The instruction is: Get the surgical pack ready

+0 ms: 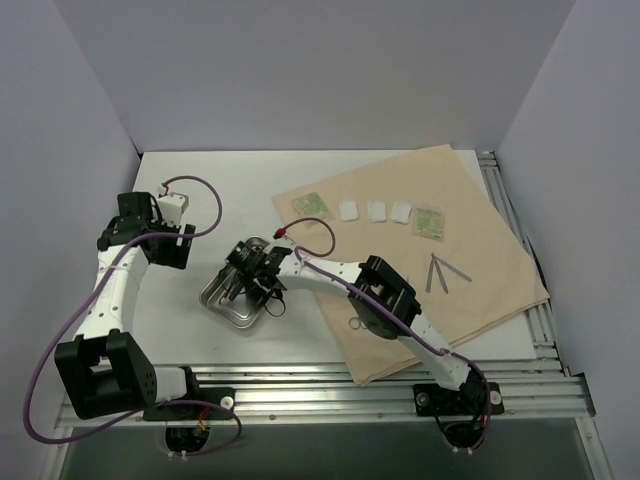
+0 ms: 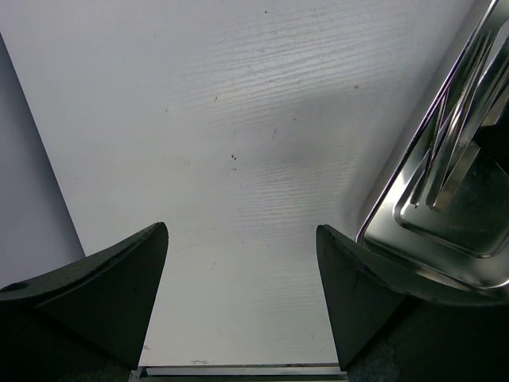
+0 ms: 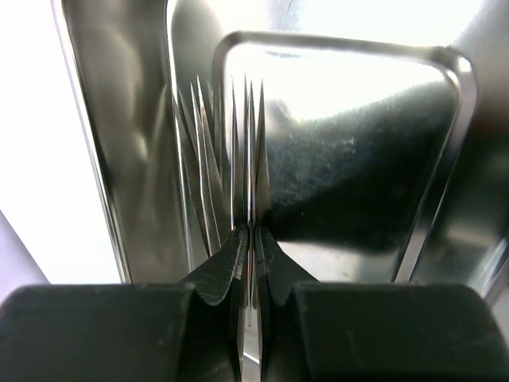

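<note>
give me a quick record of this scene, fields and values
left claw: open, over bare table, tray to its right
right claw: shut on thin metal instrument, pointing into tray
tray: on table, left of cloth
cloth: spread flat
on cloth: three gauze squares, two green packets, tweezers

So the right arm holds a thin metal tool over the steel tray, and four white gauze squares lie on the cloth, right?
Not four: the top external view shows three white gauze squares on the cloth. The rest is right: the right fingers pinch a thin metal tool over the steel tray.
</note>
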You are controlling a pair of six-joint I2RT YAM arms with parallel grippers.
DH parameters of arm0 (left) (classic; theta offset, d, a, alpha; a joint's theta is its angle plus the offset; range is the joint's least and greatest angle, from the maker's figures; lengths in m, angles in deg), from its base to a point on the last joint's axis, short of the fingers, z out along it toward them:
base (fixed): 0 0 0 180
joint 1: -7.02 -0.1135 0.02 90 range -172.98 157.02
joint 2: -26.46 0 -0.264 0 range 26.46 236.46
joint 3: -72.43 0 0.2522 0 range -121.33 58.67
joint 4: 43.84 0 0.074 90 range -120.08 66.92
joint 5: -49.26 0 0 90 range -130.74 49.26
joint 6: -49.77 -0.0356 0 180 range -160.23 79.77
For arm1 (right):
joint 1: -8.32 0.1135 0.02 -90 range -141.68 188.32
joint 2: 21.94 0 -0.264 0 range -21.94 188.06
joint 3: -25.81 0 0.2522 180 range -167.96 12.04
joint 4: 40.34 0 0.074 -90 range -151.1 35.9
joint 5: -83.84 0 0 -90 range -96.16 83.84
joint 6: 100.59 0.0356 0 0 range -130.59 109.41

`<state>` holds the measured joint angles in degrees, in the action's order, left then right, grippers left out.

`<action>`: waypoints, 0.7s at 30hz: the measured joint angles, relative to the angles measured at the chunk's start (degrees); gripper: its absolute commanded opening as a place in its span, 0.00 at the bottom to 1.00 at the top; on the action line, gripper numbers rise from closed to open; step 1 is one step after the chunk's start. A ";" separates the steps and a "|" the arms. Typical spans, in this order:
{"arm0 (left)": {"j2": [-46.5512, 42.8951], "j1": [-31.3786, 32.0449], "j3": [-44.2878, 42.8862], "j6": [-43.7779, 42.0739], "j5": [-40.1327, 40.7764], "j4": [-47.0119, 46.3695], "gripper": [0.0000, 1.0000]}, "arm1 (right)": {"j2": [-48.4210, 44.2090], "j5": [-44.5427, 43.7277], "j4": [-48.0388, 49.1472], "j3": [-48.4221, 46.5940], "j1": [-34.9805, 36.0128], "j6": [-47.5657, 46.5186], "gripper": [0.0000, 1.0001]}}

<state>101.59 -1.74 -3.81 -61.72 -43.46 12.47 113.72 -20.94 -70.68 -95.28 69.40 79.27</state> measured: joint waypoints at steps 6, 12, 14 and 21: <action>0.00 0.00 0.00 -0.09 0.13 -0.07 0.85 | 0.96 -0.68 -0.13 -1.46 -0.35 -0.09 0.00; 0.00 -0.11 0.00 -0.13 0.22 -0.17 0.85 | 1.97 -0.87 -0.02 -2.84 -0.35 -0.09 0.00; 0.00 -0.11 0.00 -0.13 0.35 -0.20 0.85 | 1.97 -0.92 -0.04 -2.84 -0.35 -0.07 0.00; 0.00 -0.13 0.00 -0.13 0.33 -0.22 0.85 | 1.97 -1.62 -0.39 -2.84 0.11 0.20 0.00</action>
<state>101.59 -1.87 -3.81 -61.85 -43.14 12.25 115.68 -22.56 -71.07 -98.13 69.51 79.47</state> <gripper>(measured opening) 0.848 0.015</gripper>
